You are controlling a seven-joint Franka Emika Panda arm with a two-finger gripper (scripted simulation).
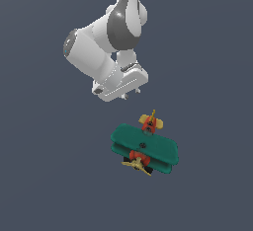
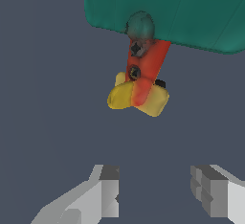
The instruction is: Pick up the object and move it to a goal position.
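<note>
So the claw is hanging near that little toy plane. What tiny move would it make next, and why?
Probably a short slide toward the toy biplane, until the jaws sit over its red body, then a descent. The gripper is open and empty, and in the wrist view the yellow tail fins lie ahead of the fingertips, not between them. In the exterior view the hand hangs apart from the plane.

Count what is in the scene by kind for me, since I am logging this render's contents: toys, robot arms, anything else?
Toy plane: 1, with teal wings, a red body and yellow tail fins
Robot arm: 1, its end effector open, with nothing between its fingers
Other things: 0 visible in either view
Total: 2
</note>
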